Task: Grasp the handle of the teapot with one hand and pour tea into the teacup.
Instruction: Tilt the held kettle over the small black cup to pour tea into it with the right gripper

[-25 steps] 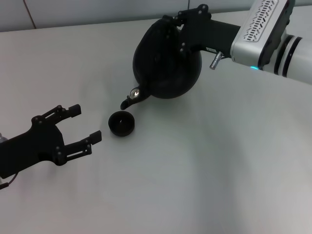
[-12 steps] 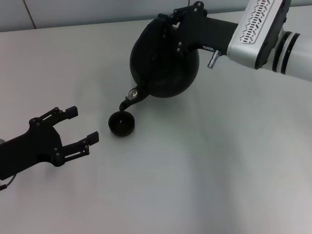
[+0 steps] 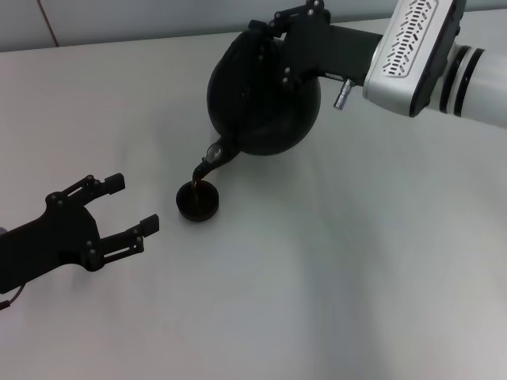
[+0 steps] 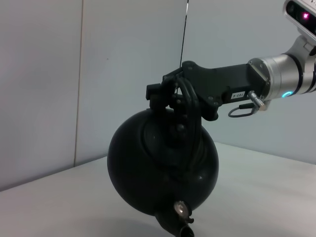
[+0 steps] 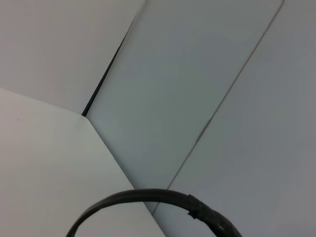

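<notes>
Your right claw (image 3: 273, 28) is clenched on the thick black arched handle (image 4: 190, 106). The round matte black teapot (image 3: 261, 99) is tilted, spout over the small black teacup (image 3: 197, 199) on the white surface (image 3: 356, 261). More tilt risks overfilling it. Left claw (image 3: 131, 207) idles, released, nearby.

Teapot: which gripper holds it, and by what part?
The right gripper holds the teapot by its handle; the left gripper is open, empty.
</notes>
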Controlling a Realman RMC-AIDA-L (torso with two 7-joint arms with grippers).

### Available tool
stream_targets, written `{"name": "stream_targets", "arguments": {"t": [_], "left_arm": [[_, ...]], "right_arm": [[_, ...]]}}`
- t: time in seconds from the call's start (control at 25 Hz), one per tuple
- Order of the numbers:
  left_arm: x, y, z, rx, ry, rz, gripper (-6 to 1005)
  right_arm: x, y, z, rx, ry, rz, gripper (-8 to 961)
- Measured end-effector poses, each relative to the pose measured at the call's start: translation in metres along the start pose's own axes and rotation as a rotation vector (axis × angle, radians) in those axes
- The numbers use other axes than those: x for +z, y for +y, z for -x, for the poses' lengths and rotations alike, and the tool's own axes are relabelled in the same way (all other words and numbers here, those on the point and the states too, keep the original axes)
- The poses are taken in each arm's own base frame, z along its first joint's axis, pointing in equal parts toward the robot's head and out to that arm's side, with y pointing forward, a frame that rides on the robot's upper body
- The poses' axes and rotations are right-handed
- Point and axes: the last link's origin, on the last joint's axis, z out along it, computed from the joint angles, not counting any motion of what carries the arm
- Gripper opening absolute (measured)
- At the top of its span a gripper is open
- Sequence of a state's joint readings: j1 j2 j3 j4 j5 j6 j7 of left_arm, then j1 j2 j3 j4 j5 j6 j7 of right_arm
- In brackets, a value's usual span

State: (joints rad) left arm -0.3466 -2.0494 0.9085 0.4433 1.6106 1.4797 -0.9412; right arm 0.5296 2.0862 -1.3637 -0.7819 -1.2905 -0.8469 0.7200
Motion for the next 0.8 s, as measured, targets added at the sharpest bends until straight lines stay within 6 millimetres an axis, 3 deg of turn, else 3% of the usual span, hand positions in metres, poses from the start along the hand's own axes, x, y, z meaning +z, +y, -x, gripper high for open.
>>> {"name": "stream_targets", "arguments": {"t": [0.52,0.8], "left_arm": [[0.0004,-0.0016,0.0008,0.003,-0.008,-0.009,869],[0.0018,-0.0029,0.0004,0.008,-0.012,-0.011,870]], "right_arm": [[0.0000,-0.0007,0.0012,-0.015,-0.004,-0.003,117],[-0.0064,0.0052,-0.0080,0.061,-0.003,-0.022,116]]}}
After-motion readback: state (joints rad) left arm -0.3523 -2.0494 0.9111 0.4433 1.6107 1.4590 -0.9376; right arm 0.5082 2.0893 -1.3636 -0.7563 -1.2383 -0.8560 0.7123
